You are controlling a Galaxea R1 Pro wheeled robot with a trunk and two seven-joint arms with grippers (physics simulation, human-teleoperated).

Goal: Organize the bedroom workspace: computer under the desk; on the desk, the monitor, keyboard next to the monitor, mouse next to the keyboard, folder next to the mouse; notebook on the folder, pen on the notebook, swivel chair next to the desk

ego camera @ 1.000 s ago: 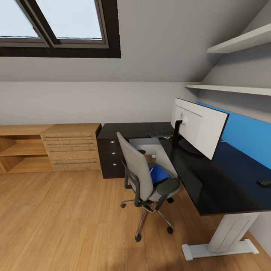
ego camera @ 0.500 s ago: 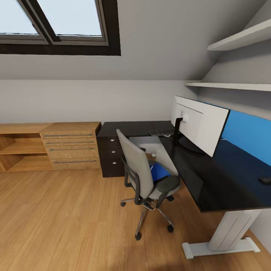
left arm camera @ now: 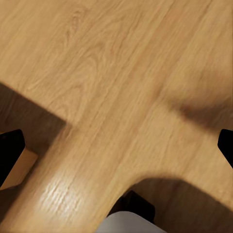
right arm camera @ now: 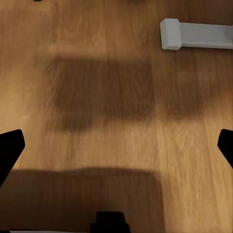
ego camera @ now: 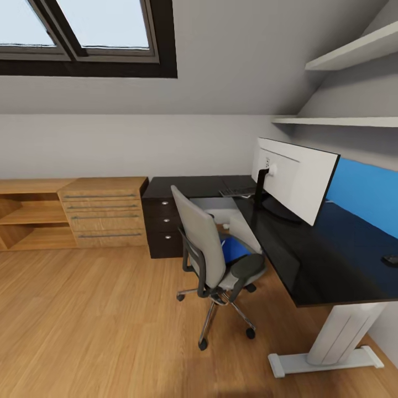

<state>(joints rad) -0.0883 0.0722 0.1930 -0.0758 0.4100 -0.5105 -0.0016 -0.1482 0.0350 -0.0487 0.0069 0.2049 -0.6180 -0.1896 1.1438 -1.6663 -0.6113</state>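
The grey swivel chair (ego camera: 213, 257) stands on the floor in front of the black L-shaped desk (ego camera: 331, 265), its back toward me. A bright blue folder (ego camera: 235, 250) lies on its seat. On the desk the wide monitor (ego camera: 296, 185) shows its pale back, with the dark keyboard (ego camera: 237, 192) behind it and the small black mouse (ego camera: 391, 258) at the right edge. The light grey computer (ego camera: 218, 209) sits under the desk. Notebook and pen are out of view. My left gripper (left arm camera: 116, 150) and right gripper (right arm camera: 116, 148) hang open over bare floor.
A light wooden drawer cabinet (ego camera: 102, 213) and open wooden shelving (ego camera: 27, 215) line the back wall left of the desk's drawers (ego camera: 163, 226). The desk's white foot (ego camera: 326, 359) (right arm camera: 194, 34) lies on the floor at the right. A blue wall panel (ego camera: 365, 193) and white shelves (ego camera: 342, 55) are above.
The whole head view has shifted slightly, so the camera moved a little toward the desk. Chair, folder and desk items keep their places.
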